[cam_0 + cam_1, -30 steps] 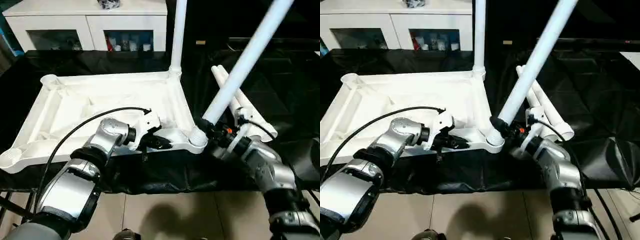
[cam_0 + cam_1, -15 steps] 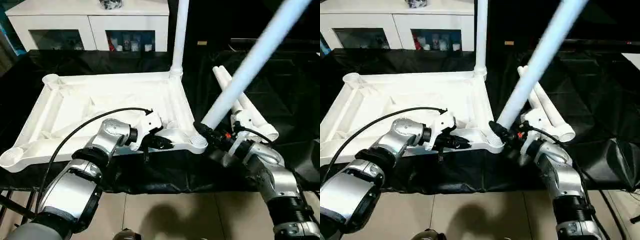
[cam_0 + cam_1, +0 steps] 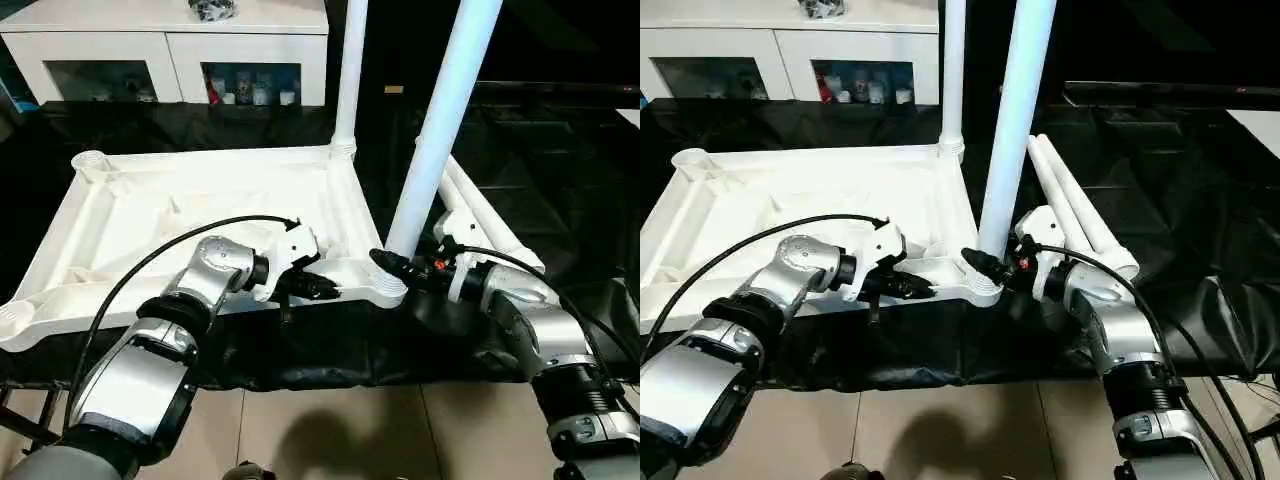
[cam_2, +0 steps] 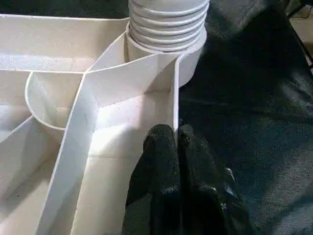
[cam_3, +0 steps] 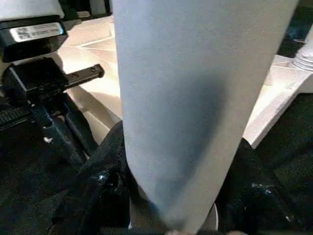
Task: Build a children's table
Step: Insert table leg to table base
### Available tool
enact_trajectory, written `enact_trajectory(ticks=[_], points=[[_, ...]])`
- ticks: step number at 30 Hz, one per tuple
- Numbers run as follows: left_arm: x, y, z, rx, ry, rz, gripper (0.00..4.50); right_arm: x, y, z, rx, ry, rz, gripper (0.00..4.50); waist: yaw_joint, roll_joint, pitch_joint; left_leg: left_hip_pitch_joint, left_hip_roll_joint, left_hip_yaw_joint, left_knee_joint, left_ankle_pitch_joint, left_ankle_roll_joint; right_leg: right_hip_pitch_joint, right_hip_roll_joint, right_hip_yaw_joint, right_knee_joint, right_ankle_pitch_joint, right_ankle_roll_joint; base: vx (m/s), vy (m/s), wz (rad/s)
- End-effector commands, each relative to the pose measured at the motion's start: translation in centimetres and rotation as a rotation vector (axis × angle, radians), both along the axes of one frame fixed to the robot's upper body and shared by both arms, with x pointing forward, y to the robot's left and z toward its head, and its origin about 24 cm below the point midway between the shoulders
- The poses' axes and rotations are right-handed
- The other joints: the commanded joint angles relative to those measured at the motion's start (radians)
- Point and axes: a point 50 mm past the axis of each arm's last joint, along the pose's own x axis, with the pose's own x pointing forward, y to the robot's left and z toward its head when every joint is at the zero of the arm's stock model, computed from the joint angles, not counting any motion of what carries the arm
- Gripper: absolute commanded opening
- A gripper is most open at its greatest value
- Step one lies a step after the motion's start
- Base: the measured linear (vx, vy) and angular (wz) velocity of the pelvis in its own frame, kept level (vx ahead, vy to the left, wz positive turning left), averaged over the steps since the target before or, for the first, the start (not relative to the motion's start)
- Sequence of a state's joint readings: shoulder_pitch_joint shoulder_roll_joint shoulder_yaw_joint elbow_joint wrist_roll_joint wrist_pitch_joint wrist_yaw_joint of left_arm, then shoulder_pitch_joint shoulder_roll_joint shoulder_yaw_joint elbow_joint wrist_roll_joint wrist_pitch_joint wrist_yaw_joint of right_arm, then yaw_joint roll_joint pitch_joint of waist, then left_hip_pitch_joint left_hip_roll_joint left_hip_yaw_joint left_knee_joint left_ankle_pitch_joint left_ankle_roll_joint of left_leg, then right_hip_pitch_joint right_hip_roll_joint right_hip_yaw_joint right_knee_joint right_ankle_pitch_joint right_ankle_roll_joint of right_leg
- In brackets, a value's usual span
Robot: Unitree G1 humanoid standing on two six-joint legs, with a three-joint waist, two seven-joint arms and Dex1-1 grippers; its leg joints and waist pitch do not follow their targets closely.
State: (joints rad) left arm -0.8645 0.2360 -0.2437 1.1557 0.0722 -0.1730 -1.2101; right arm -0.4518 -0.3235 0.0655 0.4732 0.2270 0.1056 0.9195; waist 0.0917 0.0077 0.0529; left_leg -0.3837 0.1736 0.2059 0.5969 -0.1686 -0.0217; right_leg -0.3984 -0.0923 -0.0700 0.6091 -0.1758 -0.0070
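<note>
Leg [image 3: 440, 120] swung from tilted to near upright at 5 o'clock socket in right gripper's [image 3: 400, 265] clamp; left gripper [image 4: 175, 147] pinches tabletop [image 3: 200, 215] rim; one leg seated, two spare legs [image 3: 490, 225] left.

The white tabletop [image 3: 180, 215] lies upside down on black cloth, ribbed underside up, round sockets at its corners. One leg [image 3: 349, 70] stands upright in the far right socket. A second leg [image 3: 444, 110] rises nearly upright from the near right socket [image 3: 385, 290]. Two more legs [image 3: 1072, 215] lie side by side just right of the top.
</note>
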Motion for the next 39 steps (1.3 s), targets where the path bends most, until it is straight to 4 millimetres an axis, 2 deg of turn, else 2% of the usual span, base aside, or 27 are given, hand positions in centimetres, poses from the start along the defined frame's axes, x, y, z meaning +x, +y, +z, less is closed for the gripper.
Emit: enact_trajectory(ticks=[1, 2, 6, 9, 14, 15, 16, 17, 19, 21, 22, 23, 24, 25, 27, 28, 29, 30, 31, 32, 33, 38, 39], points=[[0.1, 0.2, 0.9, -0.055, -0.020, -0.023, 0.00, -2.2, 1.0, -4.1, -0.036, 0.194, 0.092, 1.88, 0.008, 0.002, -0.061, 0.023, 0.065, -0.039, -0.083, -0.339, 0.008, 0.036, -0.080, 0.047, -0.091, -0.340, -0.216, 0.000, 0.000, 0.00], [0.0, 0.2, 1.0, -0.064, -0.014, -0.047, 0.00, -2.3, 1.0, -4.2, -0.032, 0.197, 0.111, 1.88, 0.008, 0.001, -0.061, 0.024, 0.066, -0.038, -0.084, -0.341, 0.008, 0.036, -0.079, 0.047, -0.091, -0.324, -0.221, 0.000, 0.000, 0.00], [-0.5, 0.5, 1.3, -0.076, 0.013, -0.140, 0.00, -2.9, 1.2, -4.2, -0.039, 0.199, 0.188, 1.88, 0.007, 0.009, -0.062, 0.024, 0.068, -0.036, -0.087, -0.354, 0.006, 0.037, -0.074, 0.046, -0.085, -0.261, -0.249, 0.000, 0.000, 0.00], [-0.6, 0.8, 1.4, -0.064, 0.035, -0.182, 0.00, -3.3, 1.4, -4.1, -0.054, 0.192, 0.253, 1.88, 0.008, 0.012, -0.060, 0.026, 0.070, -0.037, -0.089, -0.372, -0.003, 0.037, -0.076, 0.047, -0.085, -0.274, -0.255, 0.000, 0.000, 0.00], [-0.4, 0.9, 1.6, -0.035, 0.025, -0.171, 0.00, -3.7, 1.7, -4.2, -0.075, 0.185, 0.306, 1.88, 0.009, 0.010, -0.059, 0.029, 0.071, -0.038, -0.091, -0.397, -0.017, 0.034, -0.079, 0.049, -0.088, -0.307, -0.252, 0.000, 0.000, 0.00], [0.1, 0.8, 1.8, -0.045, 0.006, -0.118, 0.00, -3.5, 1.9, -4.2, -0.073, 0.174, 0.294, 1.88, 0.008, 0.005, -0.059, 0.029, 0.071, -0.038, -0.091, -0.398, -0.018, 0.034, -0.079, 0.049, -0.088, -0.309, -0.251, 0.000, 0.000, 0.00], [0.2, 0.8, 1.9, -0.049, 0.002, -0.103, 0.00, -3.4, 1.9, -4.1, -0.072, 0.172, 0.288, 1.88, 0.008, 0.007, -0.057, 0.029, 0.070, -0.038, -0.091, -0.399, -0.017, 0.033, -0.080, 0.049, -0.089, -0.320, -0.249, 0.000, 0.000, 0.00], [0.5, 0.6, 2.0, -0.062, -0.010, -0.054, 0.00, -3.0, 1.9, -4.1, -0.072, 0.162, 0.256, 1.88, 0.008, 0.002, -0.058, 0.030, 0.071, -0.038, -0.091, -0.399, -0.016, 0.033, -0.080, 0.049, -0.090, -0.329, -0.246, 0.000, 0.000, 0.00], [0.9, 0.5, 2.2, -0.080, -0.023, 0.008, 0.00, -2.1, 1.9, -4.1, -0.077, 0.142, 0.167, 1.88, 0.006, 0.004, -0.054, 0.033, 0.070, -0.040, -0.091, -0.416, -0.023, 0.027, -0.083, 0.049, -0.095, -0.380, -0.238, 0.000, 0.000, 0.00], [1.4, 0.3, 2.4, -0.091, -0.038, 0.073, 0.00, -1.2, 1.8, -4.0, -0.078, 0.125, 0.064, 1.88, -0.004, 0.002, -0.051, 0.034, 0.067, -0.048, -0.091, -0.450, -0.043, 0.023, -0.087, 0.047, -0.102, -0.481, -0.209, 0.000, 0.000, 0.00], [1.5, 0.3, 2.5, -0.091, -0.042, 0.087, 0.00, -1.0, 1.8, -4.0, -0.077, 0.124, 0.043, 1.88, -0.006, 0.001, -0.050, 0.035, 0.066, -0.050, -0.091, -0.455, -0.046, 0.023, -0.086, 0.046, -0.106, -0.502, -0.198, 0.000, 0.000, 0.00], [1.8, 0.1, 2.6, -0.092, -0.057, 0.134, 0.00, -0.3, 1.7, -4.0, -0.076, 0.121, -0.026, 1.88, -0.008, -0.003, -0.049, 0.032, 0.066, -0.051, -0.092, -0.457, -0.045, 0.021, -0.088, 0.047, -0.108, -0.534, -0.179, 0.000, 0.000, 0.00], [2.3, -0.2, 2.9, -0.110, -0.067, 0.192, 0.00, 0.3, 1.8, -4.0, -0.068, 0.127, -0.103, 1.88, -0.011, -0.004, -0.050, 0.034, 0.066, -0.054, -0.093, -0.466, -0.049, 0.021, -0.088, 0.045, -0.111, -0.553, -0.168, 0.000, 0.000, 0.00], [2.8, -0.8, 3.4, -0.127, -0.084, 0.272, 0.00, 1.1, 2.0, -4.3, -0.072, 0.150, -0.216, 1.88, -0.012, -0.002, -0.051, 0.035, 0.066, -0.054, -0.093, -0.466, -0.051, 0.020, -0.087, 0.045, -0.111, -0.547, -0.170, 0.000, 0.000, 0.00], [3.2, -1.4, 3.7, -0.134, -0.087, 0.327, 0.00, 1.7, 2.2, -4.6, -0.090, 0.174, -0.304, 1.88, -0.019, 0.000, -0.052, 0.036, 0.065, -0.055, -0.094, -0.469, -0.067, 0.017, -0.082, 0.043, -0.108, -0.512, -0.179, 0.000, 0.000, 0.00], [3.2, -1.5, 3.8, -0.134, -0.087, 0.333, 0.00, 1.7, 2.2, -4.7, -0.093, 0.177, -0.315, 1.88, -0.020, 0.003, -0.054, 0.035, 0.064, -0.054, -0.095, -0.461, -0.065, 0.019, -0.082, 0.044, -0.108, -0.489, -0.180, 0.000, 0.000, 0.00], [3.4, -1.8, 3.8, -0.139, -0.088, 0.356, 0.00, 2.0, 2.3, -4.8, -0.104, 0.190, -0.353, 1.88, -0.020, 0.001, -0.054, 0.032, 0.063, -0.050, -0.096, -0.445, -0.054, 0.021, -0.080, 0.045, -0.108, -0.442, -0.186, 0.000, 0.000, 0.00], [3.4, -2.3, 3.9, -0.150, -0.089, 0.367, 0.00, 2.2, 2.5, -5.1, -0.104, 0.212, -0.393, 1.88, -0.022, 0.009, -0.056, 0.032, 0.064, -0.048, -0.096, -0.431, -0.050, 0.021, -0.079, 0.047, -0.102, -0.389, -0.202, 0.000, 0.000, 0.00], [3.4, -3.0, 4.0, -0.155, -0.098, 0.375, 0.00, 2.4, 2.7, -5.3, -0.113, 0.228, -0.433, 1.88, -0.024, 0.005, -0.057, 0.030, 0.061, -0.045, -0.095, -0.420, -0.045, 0.024, -0.076, 0.046, -0.102, -0.353, -0.211, 0.000, 0.000, 0.00], [3.4, -3.0, 4.0, -0.155, -0.098, 0.375, 0.00, 2.4, 2.7, -5.3, -0.113, 0.228, -0.433, 1.88, -0.024, 0.005, -0.057, 0.030, 0.061, -0.045, -0.095, -0.420, -0.045, 0.024, -0.076, 0.046, -0.102, -0.353, -0.211, 0.000, 0.000, 0.00], [3.1, -4.4, 3.8, -0.132, -0.124, 0.354, 0.00, 2.7, 3.3, -5.4, -0.133, 0.238, -0.467, 1.88, -0.028, 0.002, -0.060, 0.029, 0.061, -0.042, -0.093, -0.395, -0.034, 0.028, -0.077, 0.047, -0.098, -0.310, -0.229, 0.000, 0.000, 0.00], [2.5, -5.5, 3.0, -0.081, -0.140, 0.341, 0.00, 3.1, 4.5, -5.3, -0.136, 0.240, -0.482, 1.88, -0.028, 0.005, -0.064, 0.026, 0.060, -0.036, -0.088, -0.328, -0.001, 0.033, -0.073, 0.048, -0.091, -0.222, -0.245, 0.000, 0.000, 0.00], [2.4, -5.6, 2.8, -0.084, -0.135, 0.339, 0.00, 3.2, 4.8, -5.2, -0.128, 0.240, -0.487, 1.88, -0.027, 0.003, -0.064, 0.026, 0.058, -0.034, -0.087, -0.315, 0.008, 0.034, -0.072, 0.047, -0.090, -0.204, -0.247, 0.000, 0.000, 0.00]])
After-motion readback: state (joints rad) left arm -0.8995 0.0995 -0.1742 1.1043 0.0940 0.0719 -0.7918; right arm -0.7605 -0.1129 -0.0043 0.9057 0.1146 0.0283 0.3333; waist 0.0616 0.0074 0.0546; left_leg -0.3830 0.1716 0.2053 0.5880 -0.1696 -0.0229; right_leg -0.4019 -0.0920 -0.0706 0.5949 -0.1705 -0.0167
